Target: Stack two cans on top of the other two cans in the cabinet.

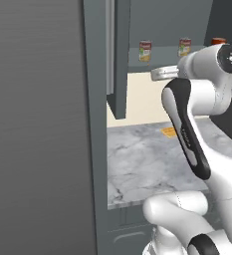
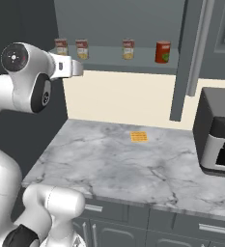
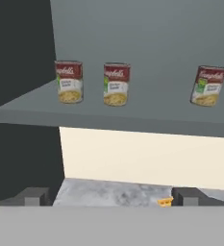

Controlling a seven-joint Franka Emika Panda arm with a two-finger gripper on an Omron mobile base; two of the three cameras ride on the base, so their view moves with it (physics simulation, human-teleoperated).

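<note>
While jaws stand wide and hold nothing, the gripper [image 3: 111,197] faces the cabinet shelf [image 3: 108,117], likely lining up a pick. Three soup cans [image 3: 116,84] stand upright and apart; the red-orange can [image 2: 162,52] sits at 3 o'clock of them, unstacked.

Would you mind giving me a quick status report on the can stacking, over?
End effector open, empty, facing the cabinet shelf. Three labelled cans and the red-orange can upright, apart, none stacked. Nothing in the way.
</note>
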